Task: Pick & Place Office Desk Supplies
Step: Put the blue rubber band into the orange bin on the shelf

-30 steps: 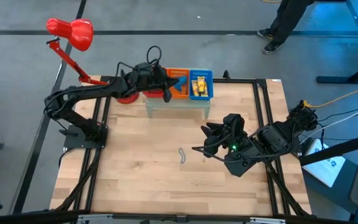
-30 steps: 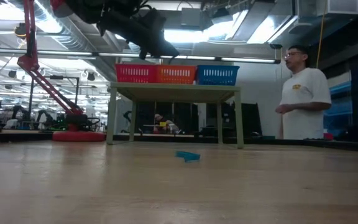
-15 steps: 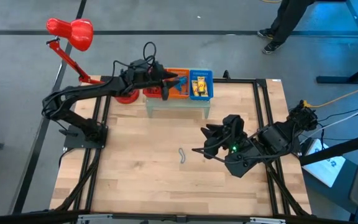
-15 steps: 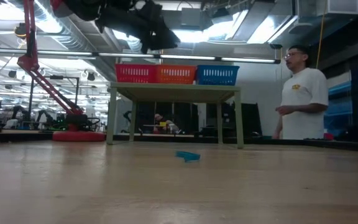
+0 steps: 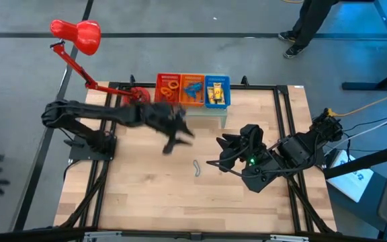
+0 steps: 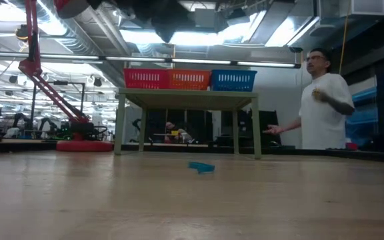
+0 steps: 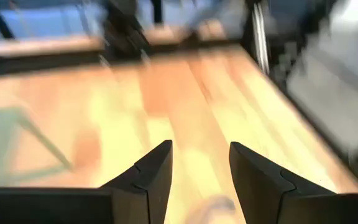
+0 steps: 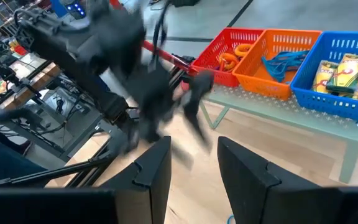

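A blue wiry loop point(image 5: 197, 167) lies flat on the wooden table near its middle; the low view shows the blue wiry loop point(image 6: 202, 167) too. At the far edge, on a small stand, a red basket point(image 8: 235, 53) holds orange band loops, an orange basket point(image 8: 284, 59) holds blue wiry loops, and a blue basket point(image 8: 340, 71) holds yellow packets. My left gripper point(image 5: 178, 138) is open and blurred above the table, between the stand and the loop; nothing shows between the fingers of my left gripper point(image 7: 201, 168). My right gripper point(image 5: 217, 152) hangs open to the right of the loop, my right gripper point(image 8: 194, 168) bare.
The pale stand point(image 5: 200, 114) carries the baskets at the far edge. A red desk lamp point(image 5: 76, 35) rises at the far left, its base point(image 5: 136, 101) beside the stand. A person point(image 6: 322, 100) stands beyond the table's far right. Bare wood lies toward the near edge.
My left gripper has swung away from over the baskets toward the table's near edge and middle, fast enough to blur, and now hangs between the stand and the blue loop. The red basket's contents, hidden before by the arm, now show.
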